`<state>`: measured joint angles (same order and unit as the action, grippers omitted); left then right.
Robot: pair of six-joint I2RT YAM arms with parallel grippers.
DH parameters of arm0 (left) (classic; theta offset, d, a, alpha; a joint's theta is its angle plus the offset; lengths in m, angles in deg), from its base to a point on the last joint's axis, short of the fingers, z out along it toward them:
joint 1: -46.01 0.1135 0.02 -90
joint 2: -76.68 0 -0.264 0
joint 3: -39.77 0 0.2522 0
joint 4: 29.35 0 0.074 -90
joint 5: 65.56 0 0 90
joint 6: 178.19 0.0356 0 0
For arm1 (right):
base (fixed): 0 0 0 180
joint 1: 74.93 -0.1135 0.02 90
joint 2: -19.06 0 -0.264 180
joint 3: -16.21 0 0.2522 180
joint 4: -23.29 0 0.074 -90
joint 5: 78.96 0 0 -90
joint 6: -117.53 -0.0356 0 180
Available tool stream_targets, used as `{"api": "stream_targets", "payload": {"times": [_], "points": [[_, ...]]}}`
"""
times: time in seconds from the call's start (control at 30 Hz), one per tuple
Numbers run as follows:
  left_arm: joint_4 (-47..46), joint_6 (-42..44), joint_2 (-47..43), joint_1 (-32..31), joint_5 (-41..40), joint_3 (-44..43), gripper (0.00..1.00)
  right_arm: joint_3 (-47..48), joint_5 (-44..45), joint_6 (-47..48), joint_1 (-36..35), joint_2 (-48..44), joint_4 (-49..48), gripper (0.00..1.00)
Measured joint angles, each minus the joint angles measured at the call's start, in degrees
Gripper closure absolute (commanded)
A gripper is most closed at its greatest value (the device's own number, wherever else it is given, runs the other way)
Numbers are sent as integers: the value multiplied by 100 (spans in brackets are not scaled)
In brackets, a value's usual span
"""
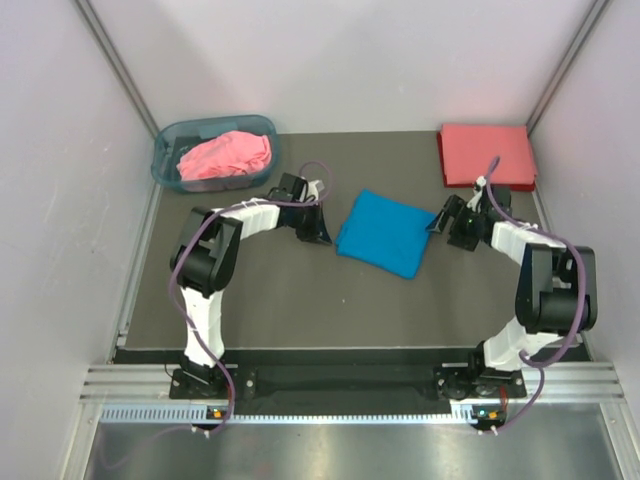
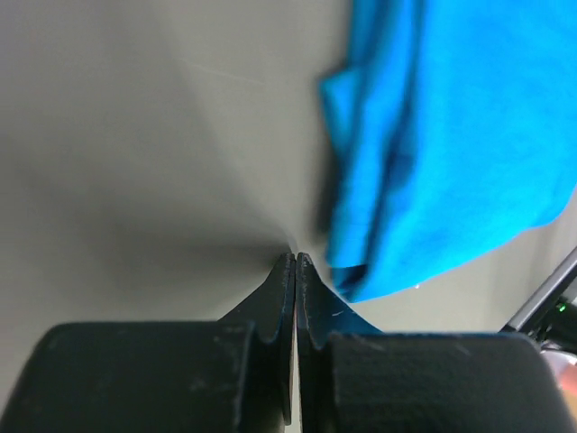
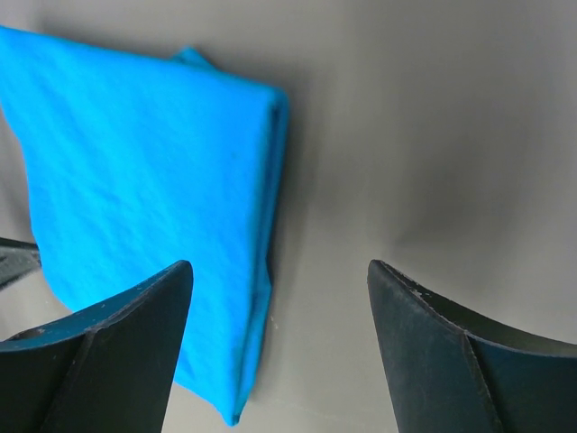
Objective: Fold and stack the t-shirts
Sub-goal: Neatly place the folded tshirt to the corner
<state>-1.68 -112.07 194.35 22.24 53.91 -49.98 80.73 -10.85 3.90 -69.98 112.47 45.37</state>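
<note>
- Blue shirt (image 1: 381, 233) is lying folded flat; only the overhead view is showing the pink shirt (image 1: 226, 155) in the basket (image 1: 165, 150), far left of it, and the red shirt (image 1: 486, 154), far right.
- Pinched together and empty, the left gripper (image 2: 296, 260) is hovering just left of it.
- Spread wide and empty, the right gripper (image 3: 278, 263) is hanging just right.
- Wrist views are cropping the blue shirt; the left is blurring it.

The dark table (image 1: 280, 290) bears a blue t-shirt (image 1: 385, 232), red t-shirt (image 1: 487, 155) and basket (image 1: 163, 160).
</note>
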Motion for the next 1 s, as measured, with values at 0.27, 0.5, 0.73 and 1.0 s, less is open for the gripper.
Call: {"api": "stream_targets", "payload": {"times": [0.27,0.5,0.73,1.0], "points": [[409,-85,-7,505,-389,-426,100,-463,136,-658,-2,-105,-608,22],[238,-413,-4,-48,-15,-1069,100,144,98,-693,-81,570,-857,22],[9,-756,378,-256,304,-1082,100,813,31,-649,-98,1150,-927,21],[28,-710,662,-181,162,-1082,100,1915,-457,-9,-122,1934,-516,21]]}}
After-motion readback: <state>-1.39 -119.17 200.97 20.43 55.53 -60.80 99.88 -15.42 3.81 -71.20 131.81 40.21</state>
